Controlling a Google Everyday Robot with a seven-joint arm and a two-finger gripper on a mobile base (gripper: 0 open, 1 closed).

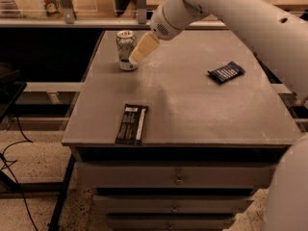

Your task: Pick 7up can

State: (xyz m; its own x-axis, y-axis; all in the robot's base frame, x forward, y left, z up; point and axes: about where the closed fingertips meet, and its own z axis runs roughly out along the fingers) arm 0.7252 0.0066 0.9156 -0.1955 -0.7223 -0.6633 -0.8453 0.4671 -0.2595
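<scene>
The 7up can (125, 48) stands upright at the far left of the grey table top (183, 95). It has a pale body with green markings and a silver top. My gripper (142, 49) comes in from the upper right on a white arm, and its cream-coloured tip overlaps the can's right side. From this angle I cannot tell whether the tip touches the can.
A dark snack wrapper (132, 124) lies near the table's front left edge. A dark blue snack packet (226, 72) lies at the right. A shelf rail with bottles runs behind the table. Drawers sit under the table top. Cables lie on the floor at left.
</scene>
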